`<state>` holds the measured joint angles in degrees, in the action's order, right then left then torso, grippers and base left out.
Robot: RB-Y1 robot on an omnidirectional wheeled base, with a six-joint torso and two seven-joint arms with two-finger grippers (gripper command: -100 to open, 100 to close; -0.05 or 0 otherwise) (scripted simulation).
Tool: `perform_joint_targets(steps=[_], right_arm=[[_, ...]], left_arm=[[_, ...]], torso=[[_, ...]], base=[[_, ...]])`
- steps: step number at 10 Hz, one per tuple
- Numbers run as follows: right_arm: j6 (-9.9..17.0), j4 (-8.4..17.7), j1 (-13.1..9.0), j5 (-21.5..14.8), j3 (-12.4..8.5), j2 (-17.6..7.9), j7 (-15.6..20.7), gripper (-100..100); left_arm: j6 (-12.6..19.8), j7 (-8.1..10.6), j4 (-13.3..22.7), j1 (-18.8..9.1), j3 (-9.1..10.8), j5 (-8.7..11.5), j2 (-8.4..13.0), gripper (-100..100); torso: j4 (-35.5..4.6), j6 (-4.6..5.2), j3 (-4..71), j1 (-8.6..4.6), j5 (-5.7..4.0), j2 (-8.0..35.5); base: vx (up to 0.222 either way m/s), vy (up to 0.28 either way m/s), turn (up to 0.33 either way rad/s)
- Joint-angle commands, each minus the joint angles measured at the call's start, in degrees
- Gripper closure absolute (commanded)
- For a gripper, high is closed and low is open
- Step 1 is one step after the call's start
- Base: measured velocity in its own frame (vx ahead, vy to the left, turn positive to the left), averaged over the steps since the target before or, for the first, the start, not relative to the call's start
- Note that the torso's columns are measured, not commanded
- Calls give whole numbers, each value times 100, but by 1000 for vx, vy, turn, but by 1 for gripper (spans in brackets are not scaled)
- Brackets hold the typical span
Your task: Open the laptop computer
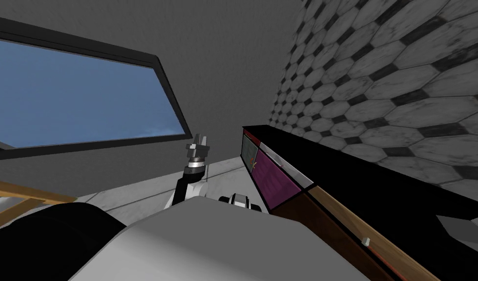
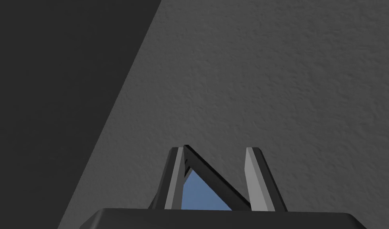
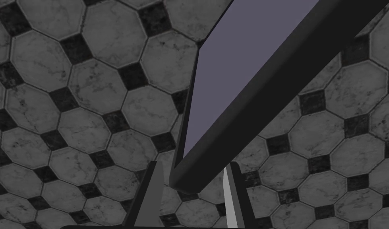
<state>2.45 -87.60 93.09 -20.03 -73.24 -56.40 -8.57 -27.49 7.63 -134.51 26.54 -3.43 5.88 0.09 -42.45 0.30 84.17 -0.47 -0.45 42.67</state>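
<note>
The right gripper is open and holds nothing, with the rounded black rim of a flat grey-violet panel beyond its blades. In the head view the purple and green panels are cabinet doors, and brown wooden cabinet fronts run just beside them. The left gripper (image 1: pixel 198 142) hangs raised, toward the blue window (image 1: pixel 76 97), blades spread, holding nothing.

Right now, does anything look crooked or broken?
Nothing looks broken or spilled. My right claw is open and empty, with a dark-rimmed panel beyond it. My left claw is raised and open. The slant is only my camera's.
</note>
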Motion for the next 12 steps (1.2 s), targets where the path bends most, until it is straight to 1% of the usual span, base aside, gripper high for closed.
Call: perform_joint_targets(steps=[1,2,4,6,7,9,10,11,12], right_arm=[[15,91,18,132,29,-16,-109,100],[27,335,-242,309,173,11,-247,100],[37,575,-500,469,320,48,-355,100],[48,816,-759,629,468,85,-464,100],[53,936,-888,709,542,104,-518,100],[64,1176,-1146,869,689,141,-626,100],[56,1174,-1130,798,627,111,-582,100],[61,1298,-1358,847,673,174,-600,100],[62,1403,-1556,890,708,234,-612,100]], left_arm=[[0,0,0,0,0,0,0,0],[0,0,0,2,1,0,1,0],[0,0,0,0,0,0,0,0],[0,0,0,1,1,0,1,0],[0,0,0,1,1,0,0,0],[0,0,0,1,1,0,1,0],[0,0,0,1,1,0,1,0],[0,0,0,3,2,0,1,0],[0,0,0,2,1,0,1,0]], torso=[[0,1,6,6,10,-5],[11,0,28,19,23,-36],[14,-35,25,11,17,-23],[10,-15,18,27,14,-25],[16,-21,21,21,-1,-38],[19,-25,34,22,17,-42],[22,-40,32,25,5,-47],[27,-31,52,33,25,-70],[30,-42,60,38,37,-68]], base=[[-69,9,56],[-113,1,197],[-215,-9,239],[-182,1,152],[-156,17,167],[-156,12,168],[-75,7,41],[-68,3,86],[-130,1,162]])
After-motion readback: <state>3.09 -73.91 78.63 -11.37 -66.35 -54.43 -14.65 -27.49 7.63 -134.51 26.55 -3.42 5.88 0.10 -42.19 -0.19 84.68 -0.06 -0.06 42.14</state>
